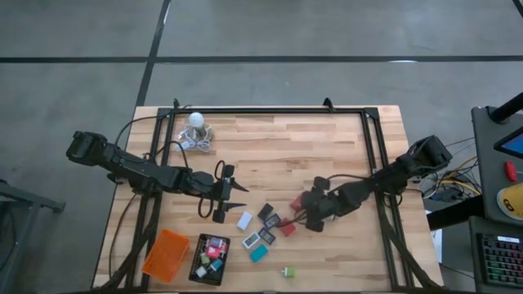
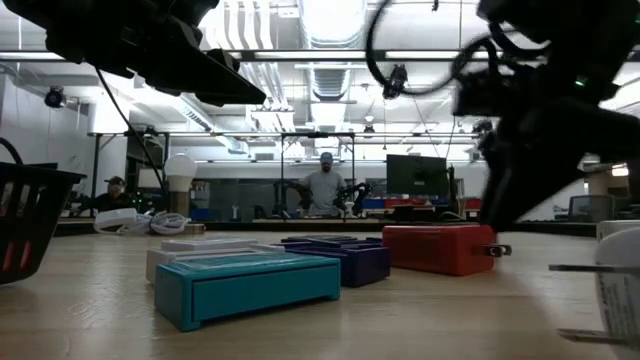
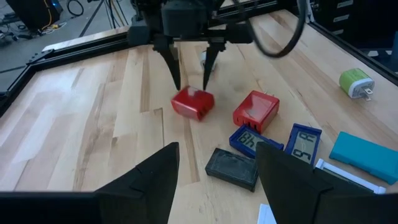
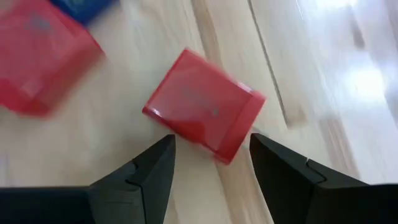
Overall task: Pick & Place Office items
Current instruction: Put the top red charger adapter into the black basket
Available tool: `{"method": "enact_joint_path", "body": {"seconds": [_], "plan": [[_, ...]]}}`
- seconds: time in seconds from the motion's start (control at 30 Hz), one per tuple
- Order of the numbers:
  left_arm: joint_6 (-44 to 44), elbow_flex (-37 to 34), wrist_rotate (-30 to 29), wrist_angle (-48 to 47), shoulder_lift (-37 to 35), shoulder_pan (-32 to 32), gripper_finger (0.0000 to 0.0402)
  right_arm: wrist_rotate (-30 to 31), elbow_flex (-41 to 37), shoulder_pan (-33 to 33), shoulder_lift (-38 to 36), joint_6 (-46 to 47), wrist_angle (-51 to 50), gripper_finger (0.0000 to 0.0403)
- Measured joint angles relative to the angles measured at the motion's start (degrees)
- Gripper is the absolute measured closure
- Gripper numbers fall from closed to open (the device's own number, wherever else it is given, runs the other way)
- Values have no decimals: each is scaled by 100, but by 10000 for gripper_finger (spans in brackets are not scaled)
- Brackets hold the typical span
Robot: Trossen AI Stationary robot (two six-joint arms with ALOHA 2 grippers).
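The wooden table (image 1: 327, 147) carries both arms, and the right gripper (image 3: 189, 73) is at work, moving with a red block (image 4: 202, 115) held between its fingertips. The block is off the wood, gripped between the fingertips, slightly skewed to them. In my judgement it is light, rigid and smooth-sided, so a squeeze across its two long flat faces is soundest; a skewed bite could spin it out. A second red block with prongs (image 3: 256, 110) sits just beside it, then two blue display pieces (image 3: 277, 142), a black piece (image 3: 231, 168) and a teal block (image 3: 365, 157) farther off, crowding that side. The left gripper (image 1: 237, 193) waits open and empty, well apart.
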Motion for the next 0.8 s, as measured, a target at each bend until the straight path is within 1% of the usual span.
{"method": "enact_joint_path", "body": {"seconds": [0.13,0.27,0.43,0.57,0.8], "plan": [[0,0,0,4,0,0,186,2,0,-172,0,-339,665,200],[0,0,-1,2,0,0,186,2,0,-422,0,-431,1002,200],[0,0,0,2,0,0,186,15,0,-628,-1,-541,987,200],[2,0,0,0,0,0,186,5,0,-598,-8,-768,981,200],[0,0,0,-13,0,0,186,0,0,-588,-11,-793,965,200]]}}
